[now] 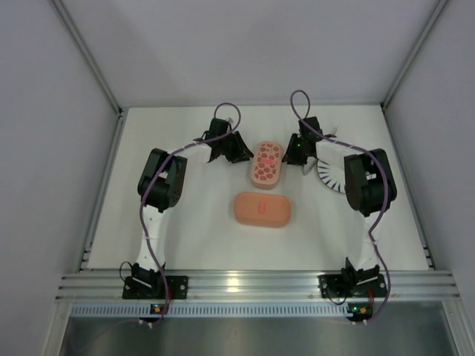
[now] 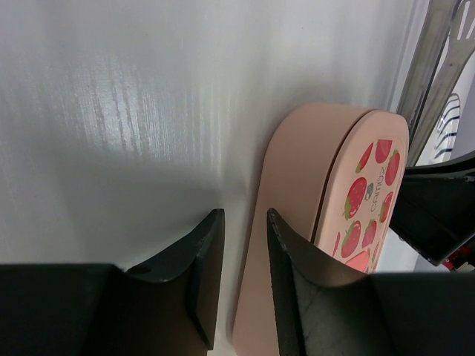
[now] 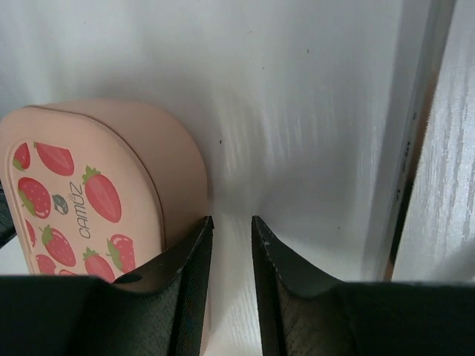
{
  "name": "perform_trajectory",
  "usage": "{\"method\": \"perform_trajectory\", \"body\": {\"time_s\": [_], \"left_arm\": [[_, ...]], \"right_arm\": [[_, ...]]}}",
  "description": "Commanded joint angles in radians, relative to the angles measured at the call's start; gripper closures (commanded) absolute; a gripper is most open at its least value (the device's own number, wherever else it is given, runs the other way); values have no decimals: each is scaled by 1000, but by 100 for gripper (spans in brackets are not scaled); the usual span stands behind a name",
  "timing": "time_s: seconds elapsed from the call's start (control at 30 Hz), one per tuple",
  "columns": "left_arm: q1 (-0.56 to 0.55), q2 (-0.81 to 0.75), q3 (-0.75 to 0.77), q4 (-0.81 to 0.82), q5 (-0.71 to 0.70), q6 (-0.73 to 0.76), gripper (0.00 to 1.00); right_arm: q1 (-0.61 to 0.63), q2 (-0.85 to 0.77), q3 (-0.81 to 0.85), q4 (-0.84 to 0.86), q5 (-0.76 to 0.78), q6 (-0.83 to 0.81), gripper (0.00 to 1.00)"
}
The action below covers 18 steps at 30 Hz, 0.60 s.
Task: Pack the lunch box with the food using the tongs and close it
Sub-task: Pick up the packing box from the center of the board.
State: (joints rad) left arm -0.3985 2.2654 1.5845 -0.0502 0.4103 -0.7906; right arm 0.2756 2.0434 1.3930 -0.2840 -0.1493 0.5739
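Lunch box (image 1: 266,163), strawberry lid on, lies on the table (image 1: 185,222) just beyond centre toward the far edge. A plain pink tier (image 1: 262,209), also lidded, lies at centre. The left gripper (image 2: 243,222) and right gripper (image 3: 231,222) flank the strawberry tier, fingers narrowly parted and holding nothing. What look like the tongs (image 2: 429,67) rest by the striped plate (image 1: 328,176). No food shows. Judged step: closing. The next move calls for checking that the lid sits square.
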Motion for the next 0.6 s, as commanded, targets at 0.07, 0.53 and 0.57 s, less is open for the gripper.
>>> {"method": "perform_trajectory", "body": {"time_s": [0.07,0.53,0.57], "left_arm": [[-30,-24,-41,32,22,-2,64],[-30,-53,-72,19,8,5,65],[-30,-55,-73,16,7,5,65]], "right_arm": [[-32,-116,-115,110,-119,61,69],[-82,-334,-429,344,-291,196,45],[-87,-342,-443,361,-292,202,45]]}}
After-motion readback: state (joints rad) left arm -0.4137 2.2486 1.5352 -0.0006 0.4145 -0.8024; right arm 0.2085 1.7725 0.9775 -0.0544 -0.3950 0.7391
